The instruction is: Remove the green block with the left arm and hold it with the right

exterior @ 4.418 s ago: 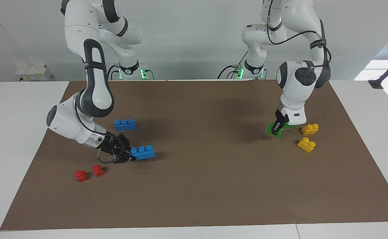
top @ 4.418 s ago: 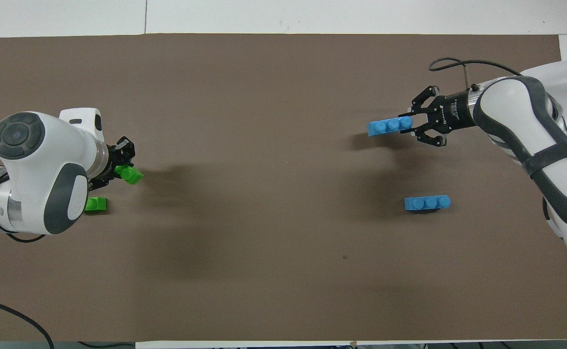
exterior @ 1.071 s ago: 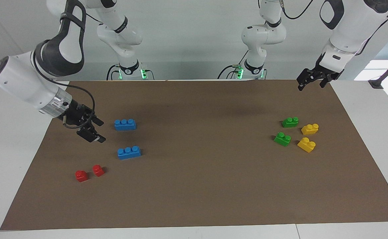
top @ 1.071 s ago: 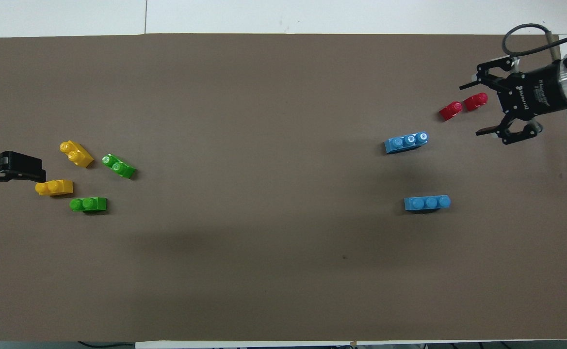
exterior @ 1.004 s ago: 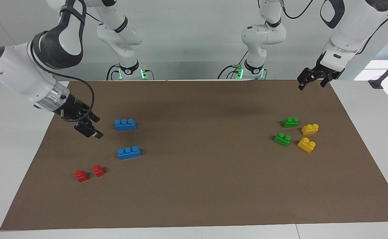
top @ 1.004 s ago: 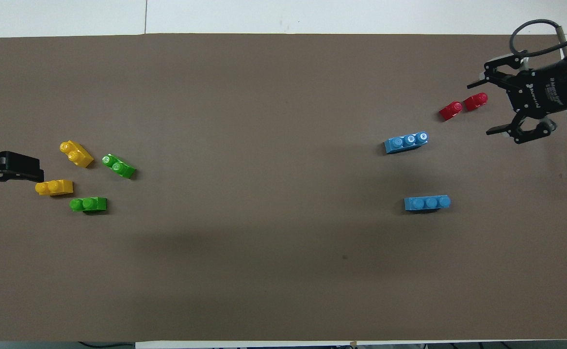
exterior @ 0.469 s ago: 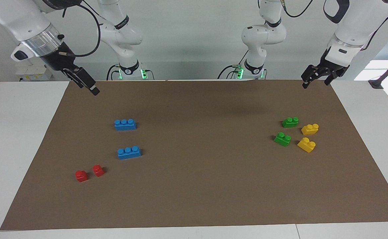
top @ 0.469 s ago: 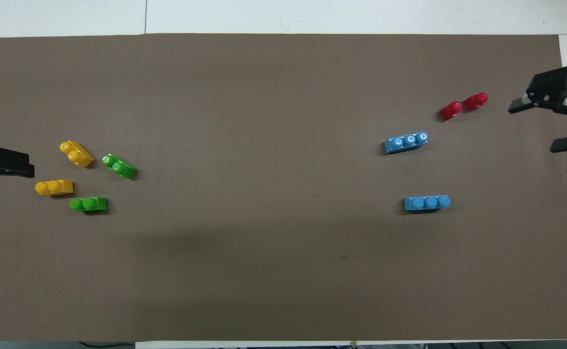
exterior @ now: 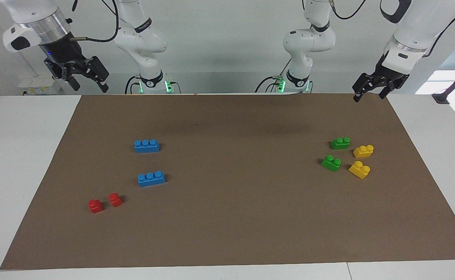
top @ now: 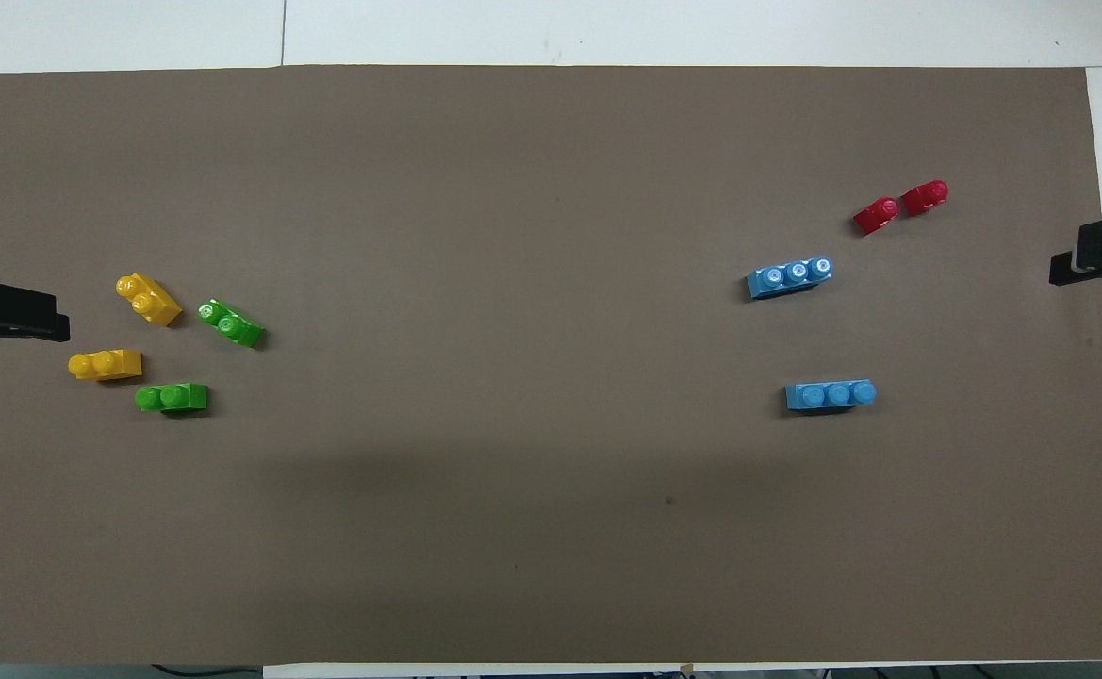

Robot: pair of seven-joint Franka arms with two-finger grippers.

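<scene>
The green block [exterior: 331,163] lies on the brown mat [exterior: 235,217] toward the left arm's end; it also shows in the overhead view [top: 230,322]. A second, near-identical green brick [exterior: 340,143] lies apart from it, nearer to the robots, and shows in the overhead view [top: 172,398] too. My left gripper [exterior: 369,94] is open and empty, raised high over the mat's edge at the left arm's end. In the overhead view one of its fingers [top: 13,313] shows at the edge. My right gripper [exterior: 90,85] is open and empty, raised high over the mat's edge at the right arm's end.
Two yellow two-stud bricks [exterior: 363,151] [exterior: 359,169] lie beside the green ones. Two blue three-stud bricks [exterior: 146,146] [exterior: 151,179] and two small red bricks [exterior: 95,206] [exterior: 115,199] lie toward the right arm's end.
Both grippers have let go of their bricks and risen. The right gripper climbed from beside the blue bricks to the mat's edge. The left gripper has barely moved in the last second.
</scene>
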